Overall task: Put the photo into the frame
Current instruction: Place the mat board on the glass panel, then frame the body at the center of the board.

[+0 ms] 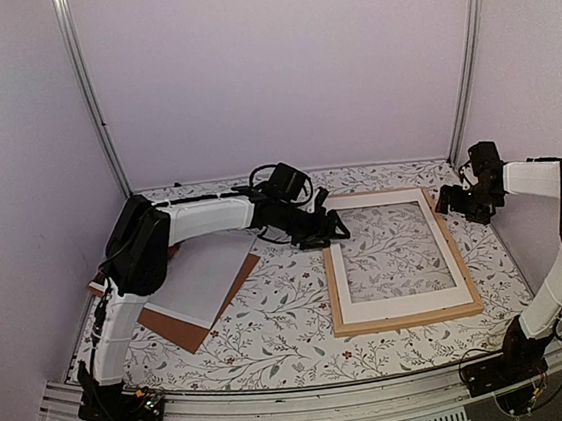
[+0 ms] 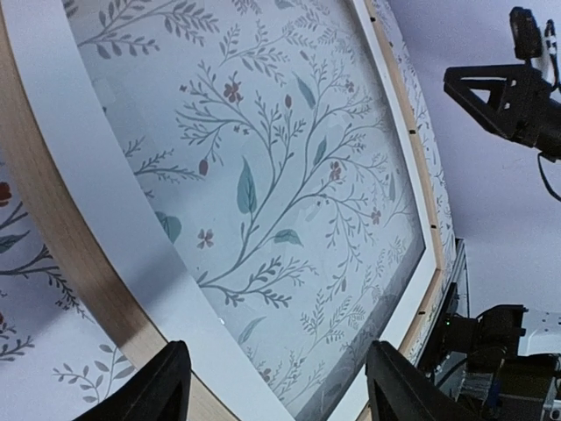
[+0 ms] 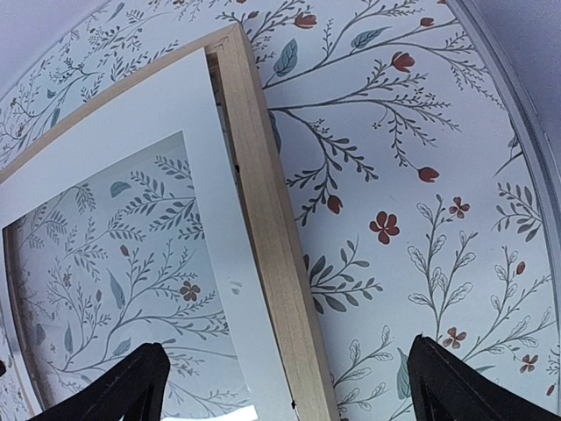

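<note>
left gripper [image 2: 279, 351] hovers released over the frame's [image 1: 408, 320] left edge; right gripper [image 3: 289, 351] gapes empty at its far right corner; photo [image 1: 203, 279] lies white side up, left.

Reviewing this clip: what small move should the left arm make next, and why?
Probably draw the left pincer back toward its own side, to the photo. The pincer hangs open and empty over the left edge of the frame, the mat already lies in the frame, and the photo lies white back up on the brown board, untouched.
</note>
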`<control>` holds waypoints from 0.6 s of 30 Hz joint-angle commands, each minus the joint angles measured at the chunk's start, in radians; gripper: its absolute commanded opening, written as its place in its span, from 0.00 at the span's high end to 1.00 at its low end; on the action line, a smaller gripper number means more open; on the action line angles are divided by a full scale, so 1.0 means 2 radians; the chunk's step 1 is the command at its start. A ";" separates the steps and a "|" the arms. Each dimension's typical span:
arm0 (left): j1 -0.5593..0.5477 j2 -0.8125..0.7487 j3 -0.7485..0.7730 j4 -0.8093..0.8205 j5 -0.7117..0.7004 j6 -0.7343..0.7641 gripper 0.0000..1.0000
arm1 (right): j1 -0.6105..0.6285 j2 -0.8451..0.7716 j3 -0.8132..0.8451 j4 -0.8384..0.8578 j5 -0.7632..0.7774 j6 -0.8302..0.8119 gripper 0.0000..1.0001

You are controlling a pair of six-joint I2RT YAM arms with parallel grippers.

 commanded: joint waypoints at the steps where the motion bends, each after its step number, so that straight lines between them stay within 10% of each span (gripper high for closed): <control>1: -0.007 0.004 0.028 -0.013 -0.014 0.017 0.29 | -0.002 -0.007 -0.007 0.011 -0.002 0.002 0.01; 18: -0.007 0.053 0.090 -0.050 -0.076 0.040 0.28 | -0.002 -0.007 -0.020 0.022 -0.006 0.001 0.01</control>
